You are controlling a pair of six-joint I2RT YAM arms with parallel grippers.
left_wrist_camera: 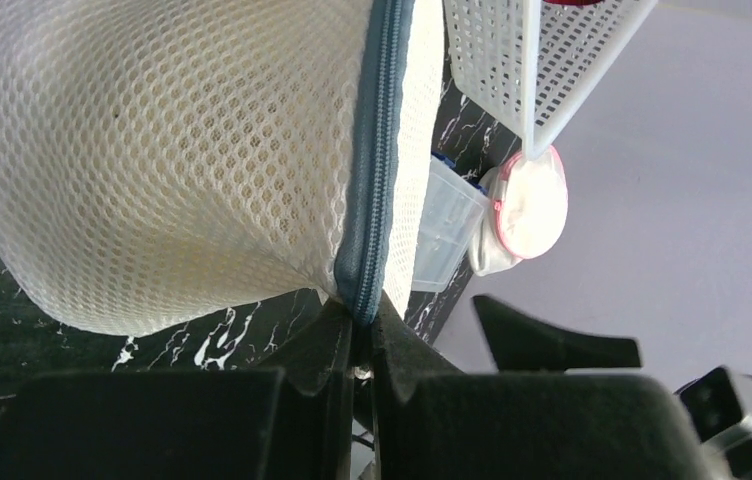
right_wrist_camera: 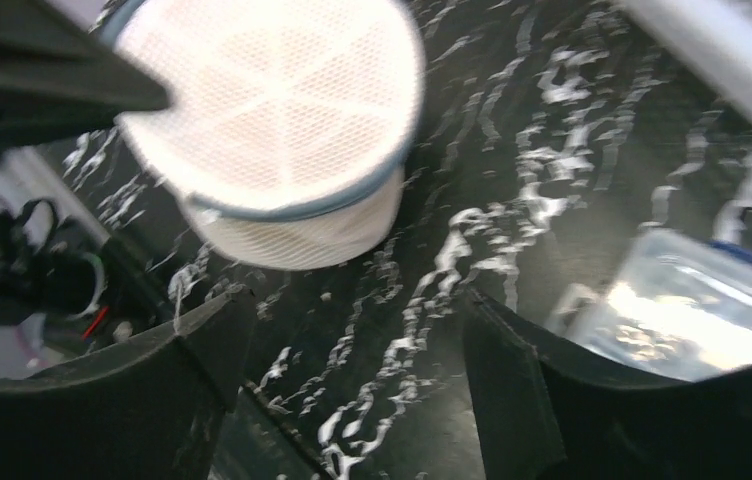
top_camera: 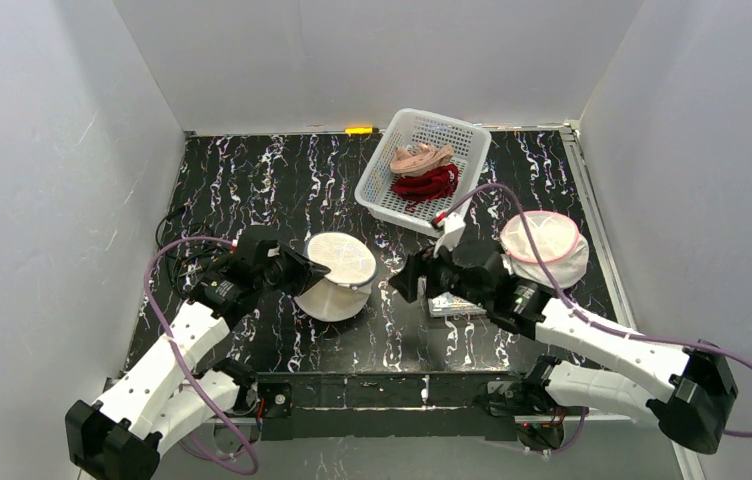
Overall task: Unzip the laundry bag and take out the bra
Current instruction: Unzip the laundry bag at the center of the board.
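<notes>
A round white mesh laundry bag (top_camera: pixel 340 272) with a blue-grey zipper (left_wrist_camera: pixel 377 150) stands at the table's middle left, tilted up on one side. My left gripper (left_wrist_camera: pixel 364 320) is shut on the bag's zipper edge at its left rim (top_camera: pixel 302 277). The zipper looks closed along the stretch I can see. My right gripper (top_camera: pixel 407 276) hangs open just right of the bag, apart from it; in its wrist view the bag (right_wrist_camera: pixel 272 100) lies beyond the spread fingers (right_wrist_camera: pixel 352 300). The bra is hidden.
A white basket (top_camera: pixel 377 195) at the back holds a peach garment (top_camera: pixel 420 157) and a red one (top_camera: pixel 428 182). A second mesh bag with pink trim (top_camera: pixel 544 245) sits at the right. A clear plastic box (top_camera: pixel 452 303) lies under my right wrist.
</notes>
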